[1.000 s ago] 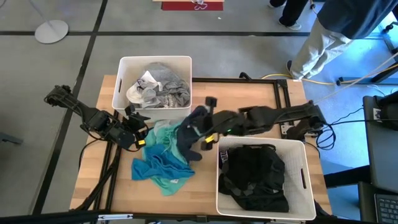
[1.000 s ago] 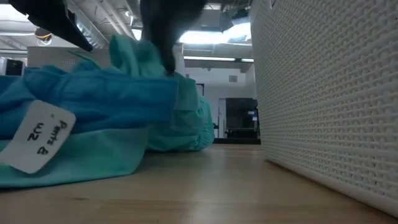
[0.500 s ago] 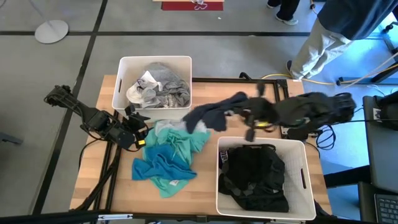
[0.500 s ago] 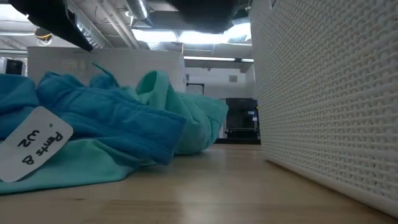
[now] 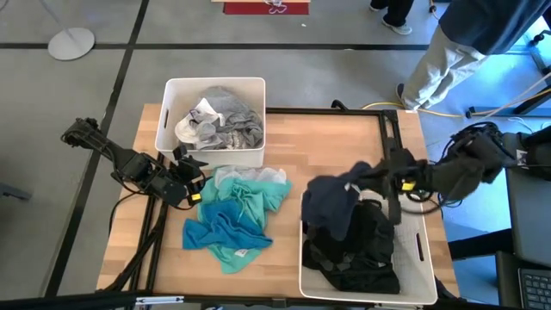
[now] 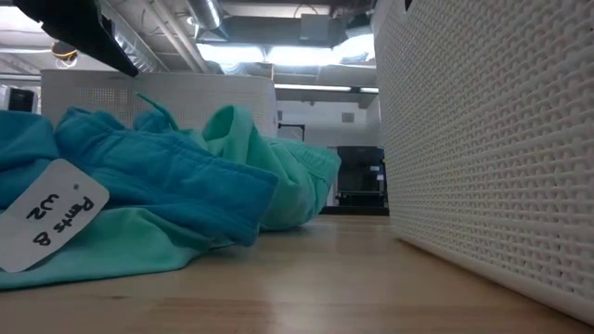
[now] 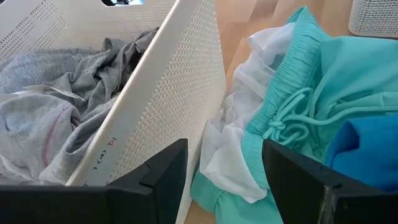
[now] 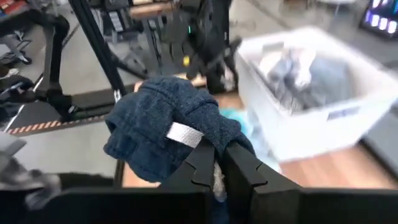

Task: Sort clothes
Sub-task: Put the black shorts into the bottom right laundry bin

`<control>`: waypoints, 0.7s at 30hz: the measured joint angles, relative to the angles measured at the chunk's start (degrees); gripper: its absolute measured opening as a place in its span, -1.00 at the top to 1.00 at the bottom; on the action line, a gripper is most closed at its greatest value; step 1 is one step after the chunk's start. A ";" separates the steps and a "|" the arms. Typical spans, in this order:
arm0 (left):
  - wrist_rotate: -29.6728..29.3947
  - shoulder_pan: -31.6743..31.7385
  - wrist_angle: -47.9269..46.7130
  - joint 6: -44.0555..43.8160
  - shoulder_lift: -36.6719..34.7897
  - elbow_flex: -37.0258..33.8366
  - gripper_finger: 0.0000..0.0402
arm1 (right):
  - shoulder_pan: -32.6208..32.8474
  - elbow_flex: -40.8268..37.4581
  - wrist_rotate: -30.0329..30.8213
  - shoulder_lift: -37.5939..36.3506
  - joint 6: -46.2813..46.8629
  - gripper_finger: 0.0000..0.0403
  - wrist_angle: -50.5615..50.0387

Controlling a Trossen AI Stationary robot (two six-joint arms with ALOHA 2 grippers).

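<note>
Right gripper [image 8: 219, 163] pinches a dark navy garment [image 5: 331, 207] over the dark-clothes bin [image 5: 424, 250]; limp, light, drapes freely. Left gripper [image 7: 224, 171] agape beside the teal and mint pile [image 5: 232, 215] on the table [image 5: 327, 138]; best pinched at a fold.

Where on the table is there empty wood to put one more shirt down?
The widest bare wood lies right of the upper bin, above the lower bin. A narrow strip runs below the teal pile. It is crowded over the lower bin, where the right gripper holds the dark garment.
</note>
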 joint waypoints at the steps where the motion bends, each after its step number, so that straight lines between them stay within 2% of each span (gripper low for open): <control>1: 0.00 0.01 -0.02 -0.02 0.00 0.00 0.02 | 1.01 -0.14 0.20 0.16 2.89 0.91 -1.73; 10: 0.01 0.01 0.02 -0.41 -0.02 0.00 0.02 | 6.97 -8.03 3.63 1.16 25.48 0.91 -12.83; 17: 0.01 0.01 0.02 -0.43 -0.04 0.00 0.02 | 7.84 -20.53 3.19 1.25 38.16 0.91 -12.29; 21: -0.01 0.00 0.02 -0.43 -0.07 0.00 0.02 | 7.77 -29.05 -0.09 1.25 44.17 0.91 -8.97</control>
